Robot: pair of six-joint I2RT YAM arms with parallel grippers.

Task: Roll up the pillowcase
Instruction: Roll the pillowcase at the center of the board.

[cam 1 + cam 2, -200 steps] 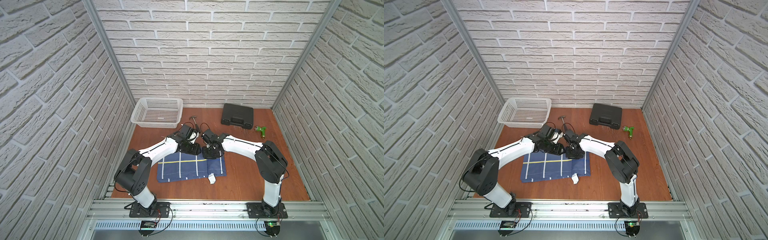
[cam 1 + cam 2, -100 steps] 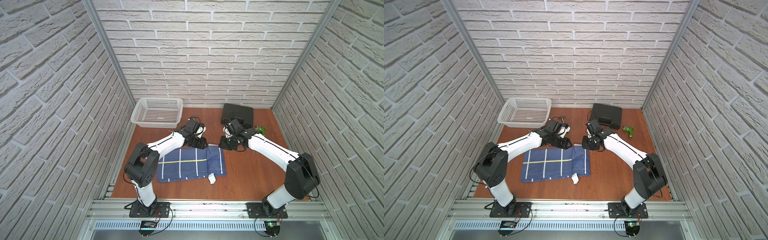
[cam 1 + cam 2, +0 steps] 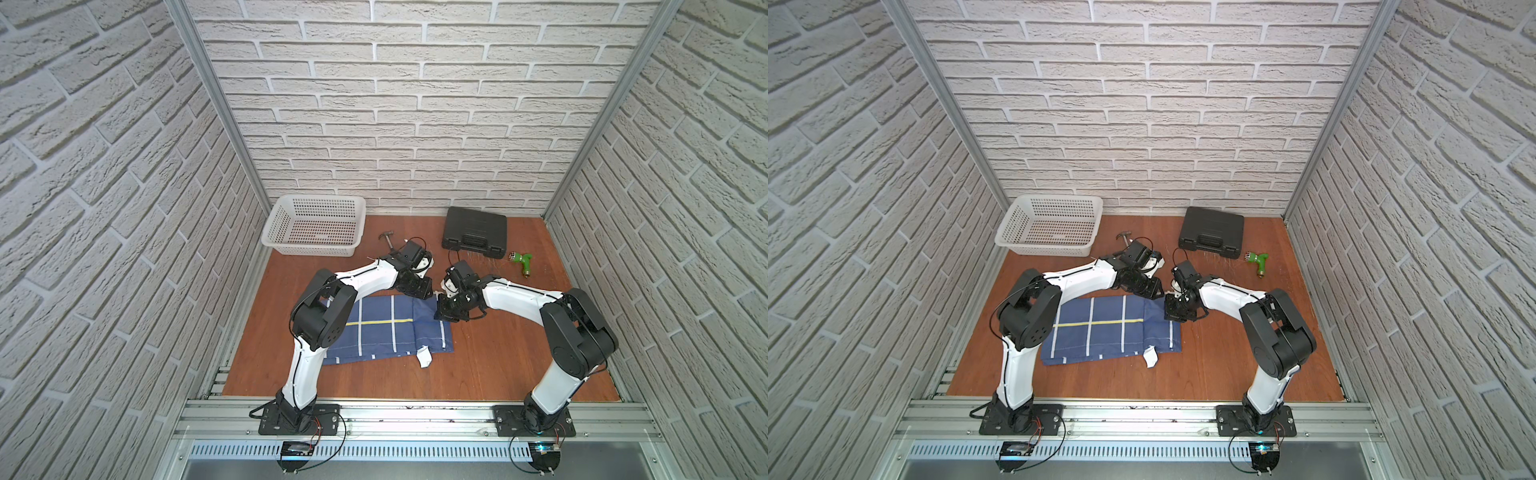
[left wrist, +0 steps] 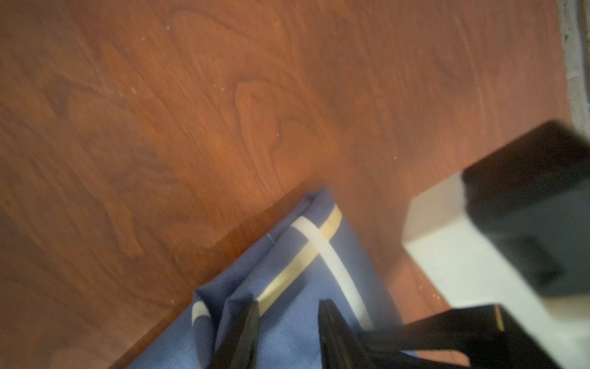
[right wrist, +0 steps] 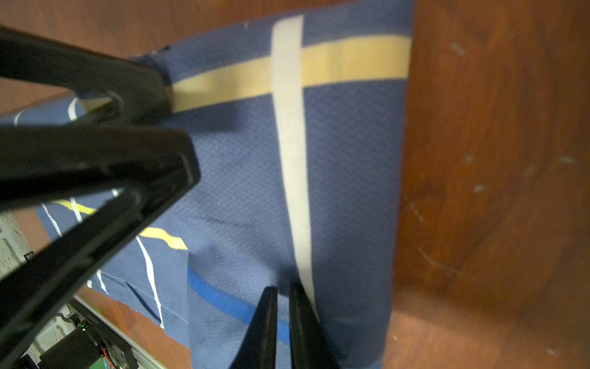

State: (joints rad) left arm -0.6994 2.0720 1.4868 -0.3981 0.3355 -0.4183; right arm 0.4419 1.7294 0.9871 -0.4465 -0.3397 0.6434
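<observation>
The navy pillowcase lies flat on the wooden table, its right end folded over as a darker flap, with its white tag at the near edge. Both grippers meet at its far right edge. My left gripper is open, its fingers standing apart with cloth between and under them; a small ridge bunches beside one finger. My right gripper is shut on the flap, with only a thin slit between its fingers. The left gripper also shows in the right wrist view.
A white basket stands at the back left and a black case at the back right. A green nozzle lies beside the case. A small hammer lies just behind the left gripper. Bare table spreads to the right.
The right gripper has moved a little further right over the cloth. The left gripper has shifted right along the far edge. The two now sit close together.
</observation>
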